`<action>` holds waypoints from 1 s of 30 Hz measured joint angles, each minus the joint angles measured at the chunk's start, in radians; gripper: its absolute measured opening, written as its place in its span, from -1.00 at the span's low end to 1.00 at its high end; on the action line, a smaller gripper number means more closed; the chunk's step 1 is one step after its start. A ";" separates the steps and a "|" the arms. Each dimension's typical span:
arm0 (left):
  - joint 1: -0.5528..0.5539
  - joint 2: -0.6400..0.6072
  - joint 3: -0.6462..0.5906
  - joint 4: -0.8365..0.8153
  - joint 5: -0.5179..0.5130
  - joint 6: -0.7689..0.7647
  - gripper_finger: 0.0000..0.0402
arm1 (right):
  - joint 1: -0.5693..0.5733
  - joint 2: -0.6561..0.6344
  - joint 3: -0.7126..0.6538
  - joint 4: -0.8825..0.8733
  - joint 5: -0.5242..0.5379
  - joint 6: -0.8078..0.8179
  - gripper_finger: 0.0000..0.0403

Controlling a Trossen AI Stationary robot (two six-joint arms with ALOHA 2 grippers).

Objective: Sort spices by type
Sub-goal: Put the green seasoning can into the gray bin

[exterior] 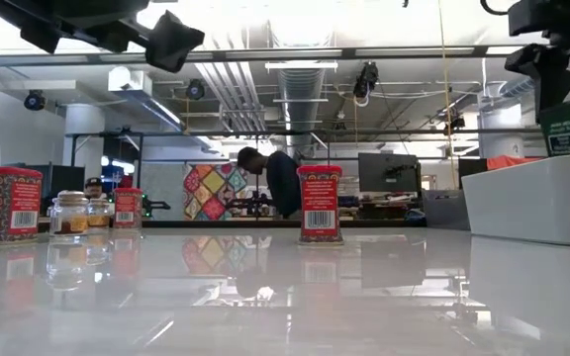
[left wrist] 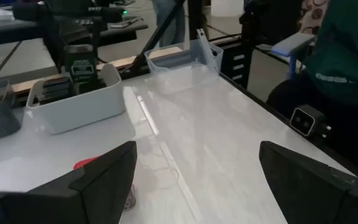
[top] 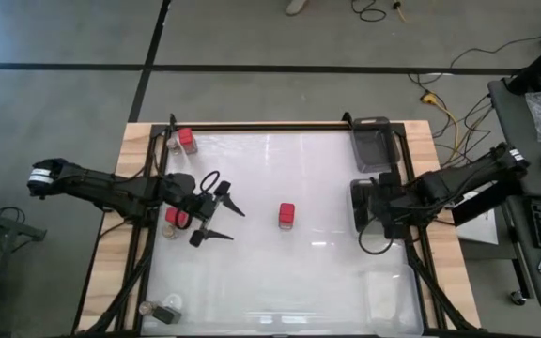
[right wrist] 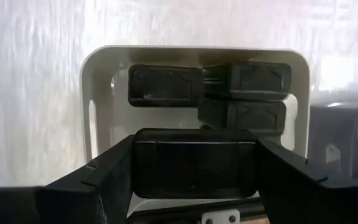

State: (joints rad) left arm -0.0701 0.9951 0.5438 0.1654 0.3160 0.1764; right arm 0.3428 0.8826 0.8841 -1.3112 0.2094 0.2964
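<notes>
My right gripper (right wrist: pixel 194 186) is shut on a black spice tin (right wrist: pixel 194 160), held over a white tray (right wrist: pixel 98 93) at the table's right side. Three more black tins (right wrist: pixel 166 84) lie in that tray. One red tin (top: pixel 286 215) stands upright at mid-table. My left gripper (top: pixel 237 225) hovers open at the left, above the table, with another red tin (top: pixel 174 221) just beneath and behind it. A third red tin (top: pixel 186 139) and a small jar (exterior: pixel 69 216) stand at the far left. My right gripper pinches the black tin by its two short ends (right wrist: pixel 248 163) between its two fingers. The fingers come from above, pointing steeply down. The tin hangs level and lifted clear, above the tray's near part; in the low view its label (exterior: pixel 564 136) shows above the tray's rim.
A dark grey plastic tray (top: pixel 372 143) sits at the far right corner, beyond the white tray (left wrist: pixel 73 106). Small jars (top: pixel 161 310) stand at the near left corner. The white tabletop (top: pixel 289 282) is bare between the middle red tin and the near edge.
</notes>
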 joint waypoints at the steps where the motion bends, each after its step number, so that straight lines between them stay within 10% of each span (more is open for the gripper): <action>1: -0.005 0.000 0.000 0.000 0.000 0.001 0.61 | 0.000 0.006 -0.007 0.008 0.000 -0.003 0.31; 30: -0.095 0.000 -0.003 -0.002 -0.002 0.033 0.61 | -0.003 0.023 -0.171 0.167 -0.019 0.090 0.39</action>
State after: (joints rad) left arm -0.1650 0.9951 0.5407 0.1638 0.3138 0.2092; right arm 0.3401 0.9054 0.7132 -1.1439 0.1905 0.3867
